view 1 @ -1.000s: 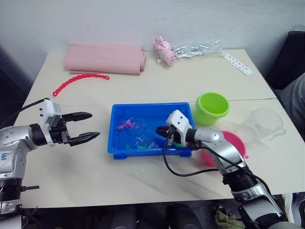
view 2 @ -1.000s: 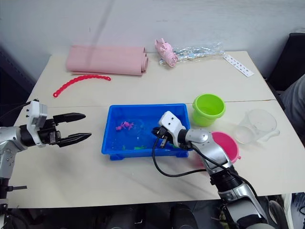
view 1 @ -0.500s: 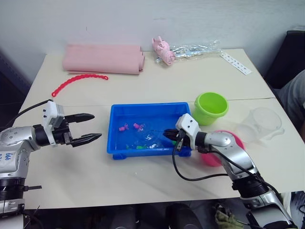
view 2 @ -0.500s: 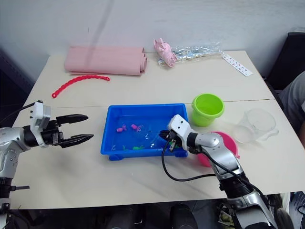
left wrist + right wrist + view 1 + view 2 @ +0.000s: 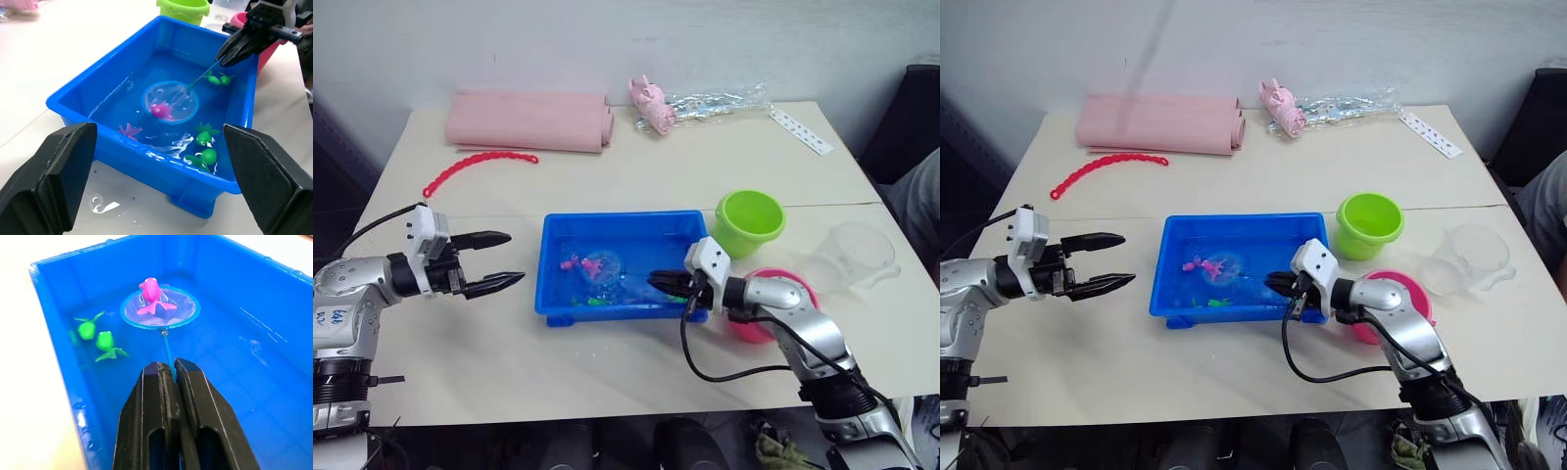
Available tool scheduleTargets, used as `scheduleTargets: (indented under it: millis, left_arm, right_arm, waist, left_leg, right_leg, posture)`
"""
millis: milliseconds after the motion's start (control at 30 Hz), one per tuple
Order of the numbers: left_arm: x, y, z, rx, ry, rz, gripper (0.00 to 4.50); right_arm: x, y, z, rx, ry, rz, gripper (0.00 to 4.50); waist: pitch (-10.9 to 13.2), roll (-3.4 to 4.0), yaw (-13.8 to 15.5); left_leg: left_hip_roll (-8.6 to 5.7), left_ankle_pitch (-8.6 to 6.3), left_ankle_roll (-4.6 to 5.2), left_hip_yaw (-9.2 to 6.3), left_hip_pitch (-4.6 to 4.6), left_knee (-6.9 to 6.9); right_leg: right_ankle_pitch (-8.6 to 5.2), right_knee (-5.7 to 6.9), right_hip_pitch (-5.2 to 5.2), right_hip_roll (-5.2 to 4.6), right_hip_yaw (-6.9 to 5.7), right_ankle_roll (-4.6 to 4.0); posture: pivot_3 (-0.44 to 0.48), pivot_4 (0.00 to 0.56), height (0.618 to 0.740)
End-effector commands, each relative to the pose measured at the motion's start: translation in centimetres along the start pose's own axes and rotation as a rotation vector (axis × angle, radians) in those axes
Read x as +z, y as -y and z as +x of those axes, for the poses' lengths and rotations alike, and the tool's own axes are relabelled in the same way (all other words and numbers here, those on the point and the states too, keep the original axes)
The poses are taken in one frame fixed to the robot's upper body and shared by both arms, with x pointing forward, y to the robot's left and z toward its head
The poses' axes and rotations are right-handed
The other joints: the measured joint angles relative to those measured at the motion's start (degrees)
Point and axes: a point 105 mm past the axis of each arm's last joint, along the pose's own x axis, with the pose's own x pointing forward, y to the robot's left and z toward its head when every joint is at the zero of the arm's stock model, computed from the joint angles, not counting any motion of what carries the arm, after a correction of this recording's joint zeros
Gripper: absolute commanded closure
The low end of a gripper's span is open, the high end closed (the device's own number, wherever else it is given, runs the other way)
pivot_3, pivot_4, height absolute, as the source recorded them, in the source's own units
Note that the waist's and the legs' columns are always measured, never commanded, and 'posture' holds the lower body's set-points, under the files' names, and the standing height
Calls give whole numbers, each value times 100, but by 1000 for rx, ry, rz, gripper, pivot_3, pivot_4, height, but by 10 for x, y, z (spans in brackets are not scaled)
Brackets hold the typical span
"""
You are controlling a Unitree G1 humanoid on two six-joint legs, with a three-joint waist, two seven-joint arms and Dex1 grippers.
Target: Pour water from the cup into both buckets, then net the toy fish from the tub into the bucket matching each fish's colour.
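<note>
my right gripper (image 5: pixel 168 377) is clamped on the thin stick of the small blue-hooped net (image 5: pixel 159 308), whose clear mesh cradles one magenta plastic toy fish (image 5: pixel 151 294) in the water of the shallow bright-blue plastic tub (image 5: pixel 553 230). another pink fish (image 5: pixel 129 130) and several green fish (image 5: pixel 204 156) lie loose in the tub. my left gripper (image 5: pixel 499 260) hangs beside the tub, fingers spread, holding nothing. the clear plastic measuring cup (image 5: pixel 854 253) stands at the far right, so pouring looks done. the lime-green bucket (image 5: pixel 749 221) and the bright-pink bucket (image 5: pixel 798 290) wait near my right arm; i judge sorting barely begun, this catch bound for pink
</note>
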Motion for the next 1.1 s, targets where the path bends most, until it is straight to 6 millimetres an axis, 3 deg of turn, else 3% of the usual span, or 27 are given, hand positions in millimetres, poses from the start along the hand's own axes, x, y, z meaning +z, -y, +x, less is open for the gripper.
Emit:
scheduleTargets:
  millis: [33,667,1100]
  left_arm:
    - [11,1,4,-28,24,52,26]
    - [19,27,40,-216,112,60,26]
    - [26,45,85,-327,219,71,26]
  right_arm:
    - [24,-2,-15,0,78,-19,4500]
    - [41,-19,-83,-127,184,-28,4500]
    - [52,-44,-163,-414,181,-33,4500]
  waist:
    - [0,0,3]
    - [-1,-1,53]
    - [-1,-1,218]
  left_leg:
    - [0,0,0,0,0,1]
    - [0,-1,4,-3,-1,12]
    - [-3,1,10,-1,-2,17]
  right_leg:
    - [0,0,0,0,0,0]
    - [0,-2,12,0,0,0]
    - [1,-5,19,1,0,1]
  posture:
    - [0,150,740]
    - [0,150,740]
    - [0,150,740]
